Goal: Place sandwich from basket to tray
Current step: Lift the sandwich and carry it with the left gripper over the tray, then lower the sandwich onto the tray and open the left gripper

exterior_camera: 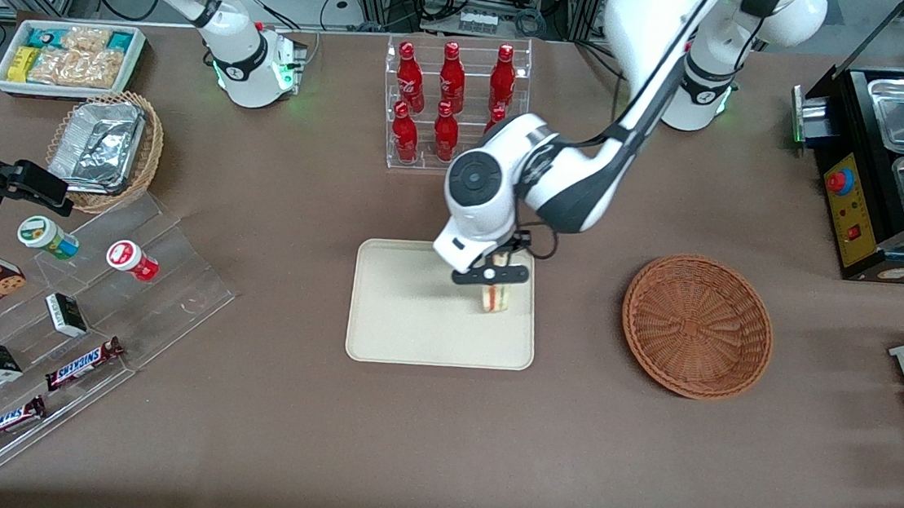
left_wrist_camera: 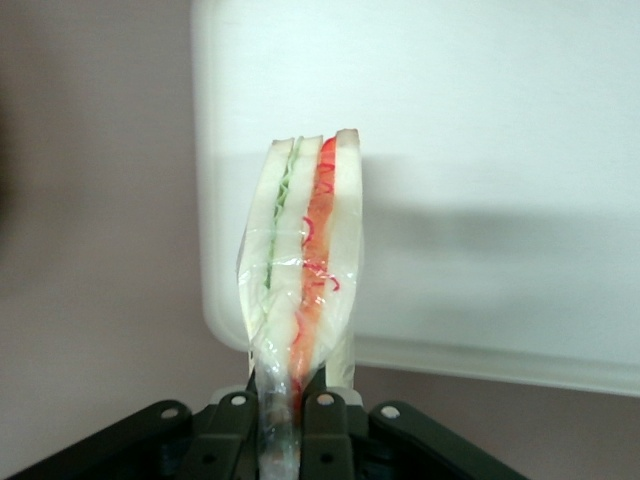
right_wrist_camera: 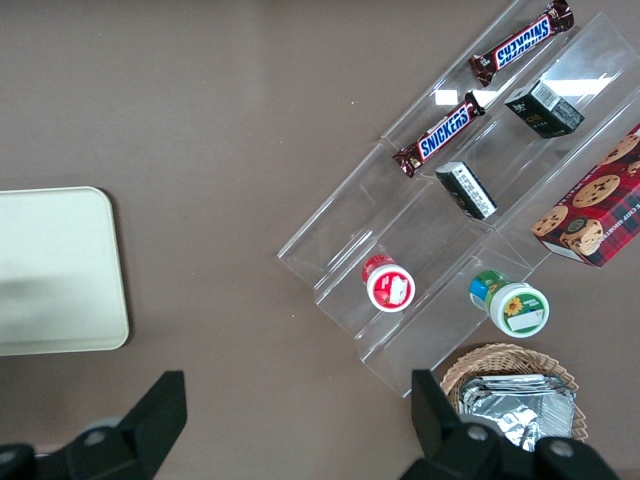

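The sandwich [exterior_camera: 495, 297], a film-wrapped wedge of white bread with red and green filling, hangs over the cream tray [exterior_camera: 414, 316], near the tray edge that faces the working arm's end. My left gripper [exterior_camera: 491, 278] is shut on its narrow end. In the left wrist view the black fingers [left_wrist_camera: 325, 425] pinch the wrapped tip of the sandwich [left_wrist_camera: 305, 250], with the tray [left_wrist_camera: 480, 150] beneath. I cannot tell whether the sandwich touches the tray. The reddish-brown wicker basket [exterior_camera: 697, 324] stands beside the tray toward the working arm's end, with nothing in it.
A clear rack of red bottles [exterior_camera: 453, 103] stands farther from the front camera than the tray. Toward the parked arm's end are an acrylic step shelf [exterior_camera: 71, 311] with snacks, a tan wicker basket [exterior_camera: 105, 146] of foil containers and a white bin [exterior_camera: 68, 57]. A black appliance [exterior_camera: 892, 178] stands at the working arm's end.
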You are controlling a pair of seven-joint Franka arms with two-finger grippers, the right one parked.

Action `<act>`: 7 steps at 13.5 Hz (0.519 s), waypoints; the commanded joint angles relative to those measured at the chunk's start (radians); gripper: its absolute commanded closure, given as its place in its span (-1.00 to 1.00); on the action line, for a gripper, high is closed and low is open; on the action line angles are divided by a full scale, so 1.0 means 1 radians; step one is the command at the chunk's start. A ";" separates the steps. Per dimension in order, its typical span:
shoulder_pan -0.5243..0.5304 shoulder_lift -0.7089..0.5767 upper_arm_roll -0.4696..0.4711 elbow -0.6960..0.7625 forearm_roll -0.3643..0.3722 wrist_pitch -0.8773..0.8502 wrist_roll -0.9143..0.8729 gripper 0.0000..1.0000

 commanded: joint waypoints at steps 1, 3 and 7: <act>-0.030 0.078 0.019 0.066 -0.003 0.041 -0.005 1.00; -0.030 0.096 0.019 0.070 -0.001 0.096 -0.003 1.00; -0.045 0.133 0.020 0.079 0.003 0.175 -0.020 1.00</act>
